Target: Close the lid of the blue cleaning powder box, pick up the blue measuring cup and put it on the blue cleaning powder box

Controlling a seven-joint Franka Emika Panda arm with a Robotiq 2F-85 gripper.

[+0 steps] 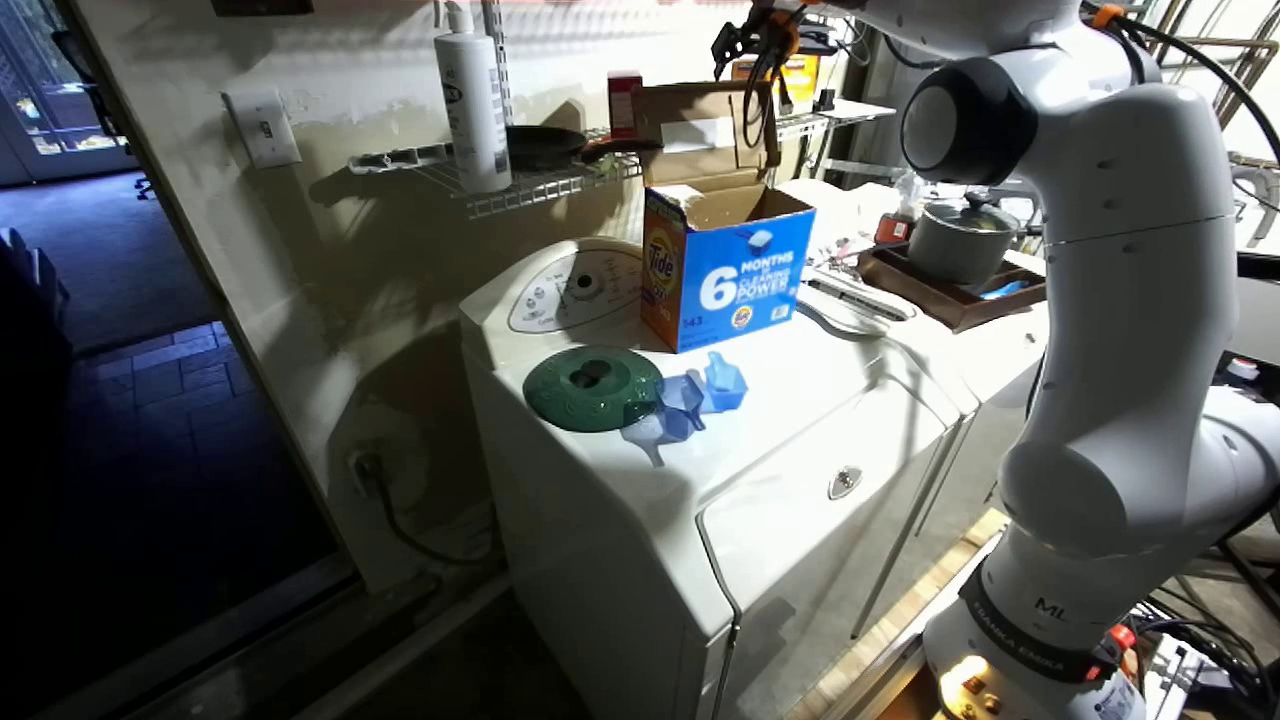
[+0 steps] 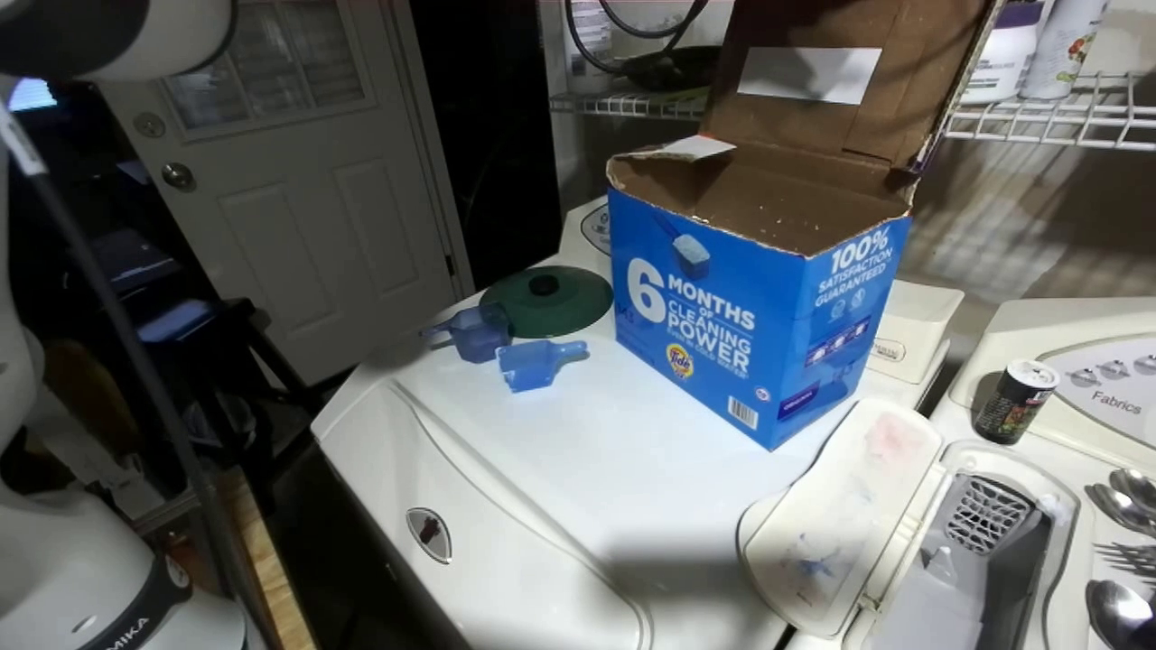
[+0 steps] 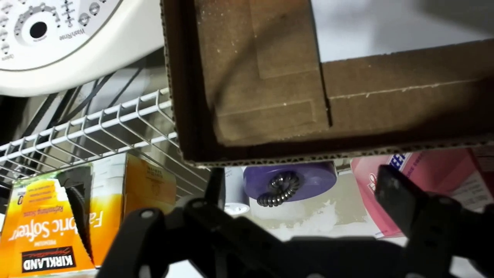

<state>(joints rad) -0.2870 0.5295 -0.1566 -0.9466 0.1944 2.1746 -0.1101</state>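
Gripper (image 3: 301, 181) stands spread, grasping nothing; lid (image 3: 270, 96) sits at 12 o'clock, wrist view. Prob. light, springy cardboard: push from behind, approx. mid-edge.

From here I count one blue cleaning powder box (image 2: 722, 316), two blue measuring cups (image 2: 533, 365), one green disc (image 2: 564, 311), one gray pot (image 1: 958, 245), one dark pan (image 1: 540, 147), one black can (image 2: 1014, 403), one light switch (image 1: 262, 128); forks (image 2: 1129, 558) cut off, can't tally.
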